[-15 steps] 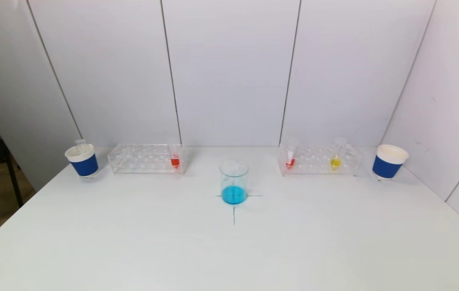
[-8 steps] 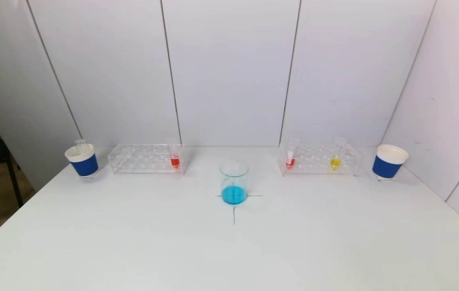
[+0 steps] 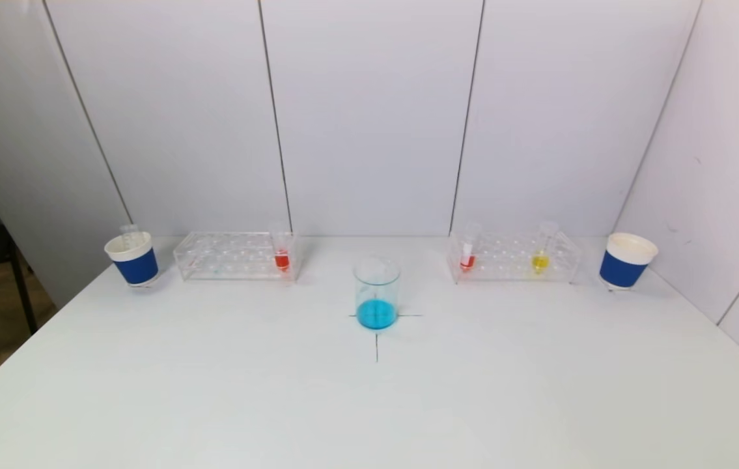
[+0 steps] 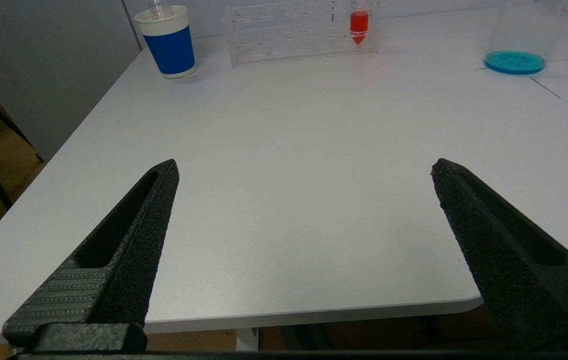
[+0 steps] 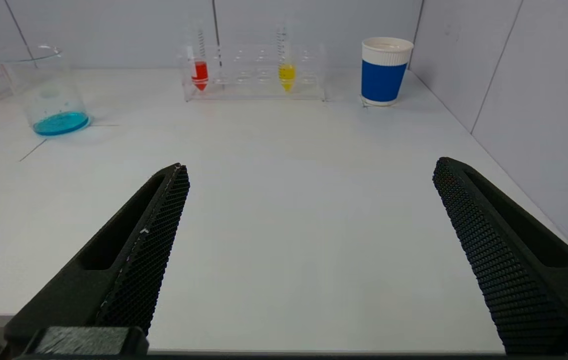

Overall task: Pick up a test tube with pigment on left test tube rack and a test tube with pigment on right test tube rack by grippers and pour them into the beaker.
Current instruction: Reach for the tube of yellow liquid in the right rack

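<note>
A glass beaker (image 3: 376, 293) with blue liquid stands at the table's middle on a drawn cross. The clear left rack (image 3: 236, 256) holds one tube of red pigment (image 3: 282, 257) at its inner end. The clear right rack (image 3: 514, 258) holds a red tube (image 3: 467, 256) and a yellow tube (image 3: 541, 258). Neither gripper shows in the head view. My left gripper (image 4: 304, 167) is open and empty over the table's near left edge. My right gripper (image 5: 309, 167) is open and empty over the near right edge.
A blue-and-white paper cup (image 3: 132, 258) with an empty tube in it stands left of the left rack. Another paper cup (image 3: 627, 260) stands right of the right rack. White panel walls close the back and right. A chair and floor lie past the table's left edge.
</note>
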You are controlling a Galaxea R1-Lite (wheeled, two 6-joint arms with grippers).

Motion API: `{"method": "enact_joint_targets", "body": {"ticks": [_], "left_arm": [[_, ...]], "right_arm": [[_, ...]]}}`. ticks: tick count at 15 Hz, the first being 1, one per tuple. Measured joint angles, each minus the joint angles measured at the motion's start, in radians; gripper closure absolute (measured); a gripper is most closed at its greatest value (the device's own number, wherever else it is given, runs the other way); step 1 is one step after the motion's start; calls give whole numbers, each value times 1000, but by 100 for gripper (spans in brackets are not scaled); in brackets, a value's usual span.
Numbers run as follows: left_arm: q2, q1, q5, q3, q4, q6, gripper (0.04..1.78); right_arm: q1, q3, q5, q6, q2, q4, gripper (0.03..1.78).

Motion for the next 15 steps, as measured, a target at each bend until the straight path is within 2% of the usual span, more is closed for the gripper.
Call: {"method": "enact_joint_targets", "body": {"ticks": [5,9,12,15], "left_arm": [[0,0,0,0,0,1,6],[0,0,0,0,0,0,6],[0,0,0,0,0,1,6],[0,0,0,0,0,1,6]], "right_arm": [[1,-177,23,-1,60,39,4],[10,-340,23,1,240,24,4],[13,-448,23,7,446,-48,4],[13,-517,23,11,689,-189,4]]}}
